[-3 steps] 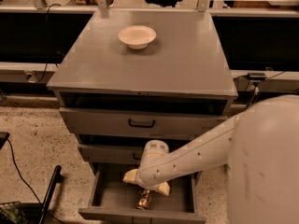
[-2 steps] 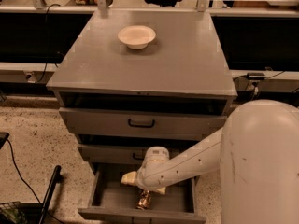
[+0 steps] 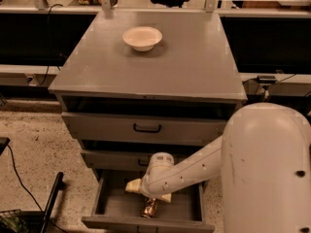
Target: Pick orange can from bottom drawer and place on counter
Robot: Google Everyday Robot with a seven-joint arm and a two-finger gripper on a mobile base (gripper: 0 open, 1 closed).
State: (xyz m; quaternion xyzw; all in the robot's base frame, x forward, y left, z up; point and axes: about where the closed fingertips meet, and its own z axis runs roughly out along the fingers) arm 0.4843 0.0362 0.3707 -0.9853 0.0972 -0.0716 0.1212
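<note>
The bottom drawer [image 3: 116,208] is pulled open at the foot of the grey cabinet. The orange can [image 3: 149,208] lies in it near the front middle, orange-gold with dark markings. My gripper [image 3: 146,192] reaches down into the drawer from the right, just above the can and touching or nearly touching its top. Its cream fingers [image 3: 135,186] spread out to either side over the can. The counter [image 3: 160,57] is the broad grey top of the cabinet.
A white bowl [image 3: 142,37] sits on the counter near its back. Two upper drawers with black handles [image 3: 147,128] are above the open one. My white arm [image 3: 262,169] fills the lower right. A black cable [image 3: 19,176] and dark bar [image 3: 51,203] lie on the speckled floor at left.
My gripper has moved a little lower and to the left over the can. The can has not moved.
</note>
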